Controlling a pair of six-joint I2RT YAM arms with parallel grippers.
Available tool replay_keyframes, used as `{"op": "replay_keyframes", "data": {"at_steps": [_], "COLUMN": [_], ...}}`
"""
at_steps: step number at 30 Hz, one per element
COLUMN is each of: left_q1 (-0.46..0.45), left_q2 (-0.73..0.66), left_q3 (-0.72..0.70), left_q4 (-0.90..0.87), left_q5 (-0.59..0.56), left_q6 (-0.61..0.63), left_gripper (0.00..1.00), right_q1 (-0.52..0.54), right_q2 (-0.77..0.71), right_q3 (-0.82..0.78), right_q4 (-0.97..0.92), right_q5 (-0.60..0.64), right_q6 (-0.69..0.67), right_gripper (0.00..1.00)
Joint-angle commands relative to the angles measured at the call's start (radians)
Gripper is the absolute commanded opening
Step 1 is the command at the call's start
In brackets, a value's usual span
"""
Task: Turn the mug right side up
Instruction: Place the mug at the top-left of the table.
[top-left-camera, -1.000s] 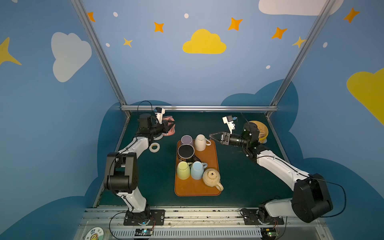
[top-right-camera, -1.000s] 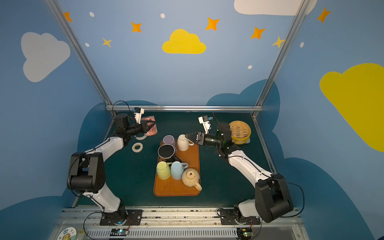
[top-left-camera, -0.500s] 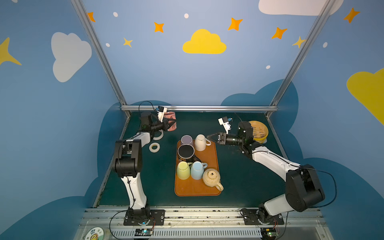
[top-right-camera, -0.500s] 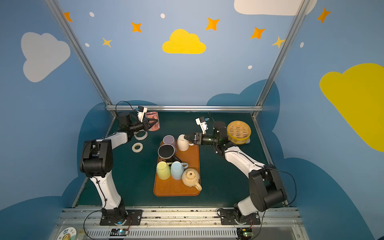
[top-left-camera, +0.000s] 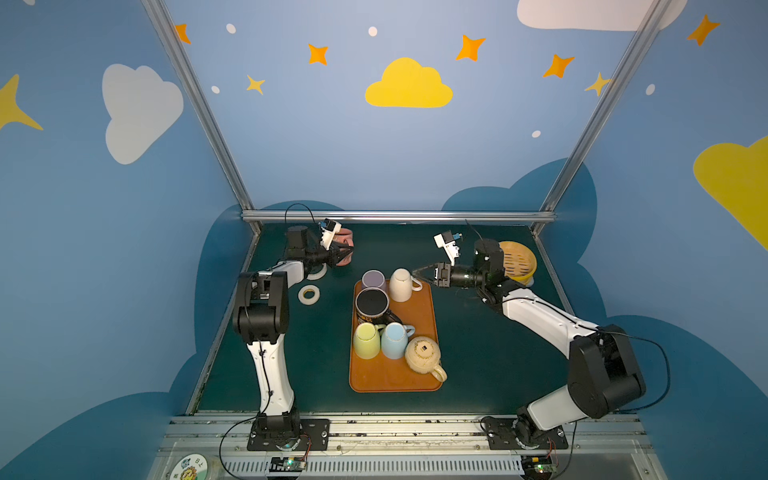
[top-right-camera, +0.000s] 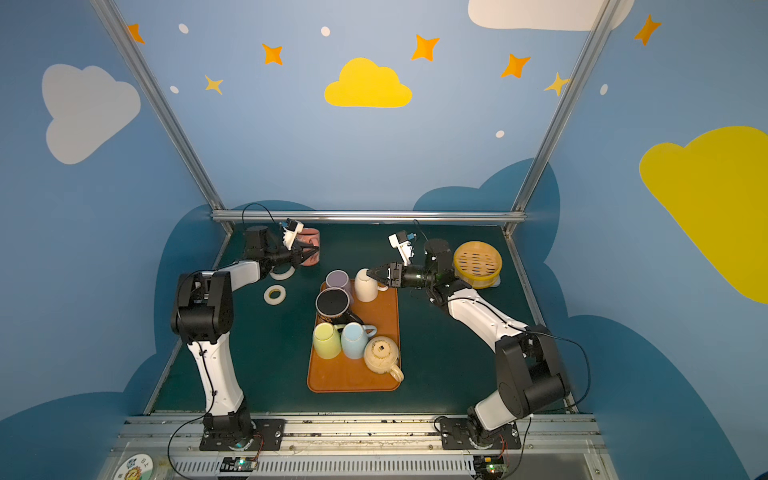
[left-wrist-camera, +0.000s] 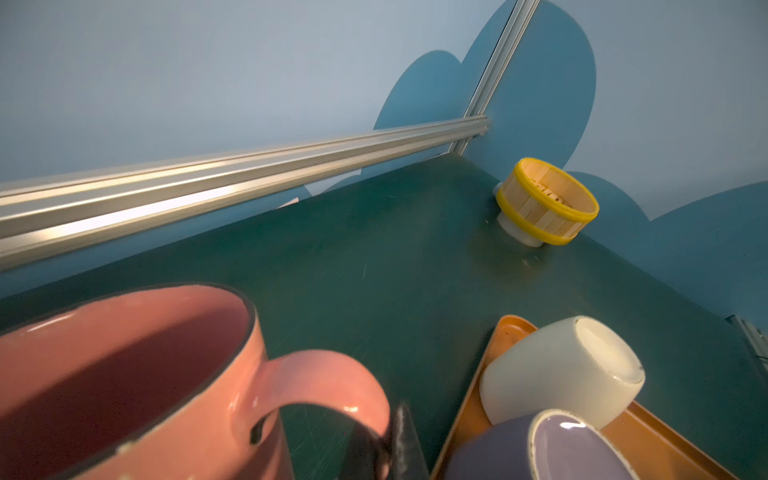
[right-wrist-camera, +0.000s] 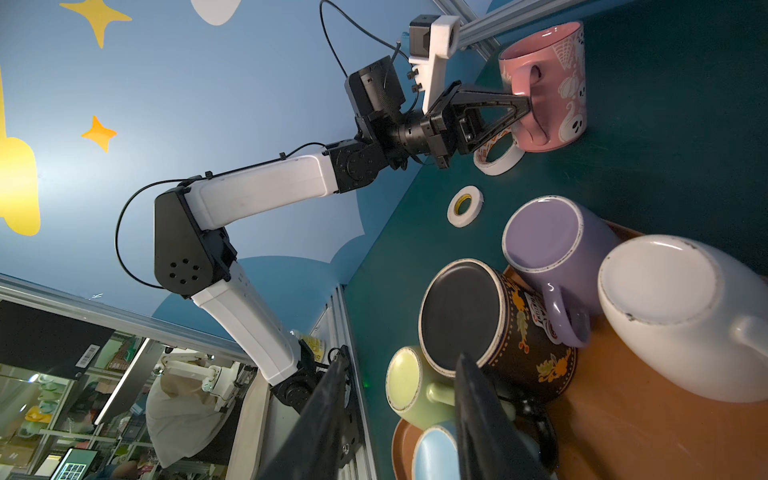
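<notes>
A pink mug (top-left-camera: 345, 241) (top-right-camera: 310, 241) (right-wrist-camera: 557, 83) stands mouth up at the back left of the table. My left gripper (top-left-camera: 348, 250) (top-right-camera: 314, 249) (right-wrist-camera: 528, 102) is shut on its handle (left-wrist-camera: 332, 374). On the orange tray (top-left-camera: 390, 380) (top-right-camera: 349, 380) several mugs stand upside down. Among them is a white mug (top-left-camera: 400, 284) (top-right-camera: 365, 286) (right-wrist-camera: 673, 316) at the tray's far right corner. My right gripper (top-left-camera: 415, 272) (top-right-camera: 370, 272) (right-wrist-camera: 403, 359) is open beside that mug's handle, with nothing between its fingers.
On the tray are also a purple mug (top-left-camera: 372, 279), a black mug (top-left-camera: 371, 303), a yellow-green mug (top-left-camera: 365, 340), a light blue mug (top-left-camera: 394, 340) and a beige teapot (top-left-camera: 424, 355). Two tape rolls (top-left-camera: 308, 294) lie near the left arm. A bamboo steamer (top-left-camera: 517, 262) sits at the back right.
My left arm has swung its elbow inward, and the pink mug went from tilted to upright. My right gripper has moved left, closer to the white mug.
</notes>
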Motion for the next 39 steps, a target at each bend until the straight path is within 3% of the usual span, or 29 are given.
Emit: {"op": "replay_keyframes", "data": {"at_steps": [1, 13, 29, 35, 39], "left_q1": [-0.009, -0.028, -0.035, -0.035, -0.035], "left_q2": [-0.007, -0.014, -0.11, -0.161, -0.232], "left_q3": [-0.006, -0.124, -0.284, -0.333, -0.371], "left_q4": [0.062, 0.149, 0.202, 0.218, 0.244], "left_q5": [0.002, -0.042, -0.11, -0.152, -0.194], "left_q6": [0.109, 0.113, 0.092, 0.057, -0.004], "left_gripper": [0.04, 0.04, 0.28, 0.3, 0.3], "right_q1": [-0.001, 0.0, 0.0, 0.0, 0.0], "right_q2": [0.014, 0.01, -0.013, -0.03, -0.029], "right_q3": [0.038, 0.03, 0.004, 0.001, 0.039], "right_q4": [0.006, 0.032, 0.062, 0.036, -0.081], "right_q5": [-0.018, -0.022, -0.022, -0.01, 0.04], "right_q6": [-0.009, 0.004, 0.011, 0.003, -0.042], "right_gripper": [0.38, 0.38, 0.4, 0.41, 0.42]}}
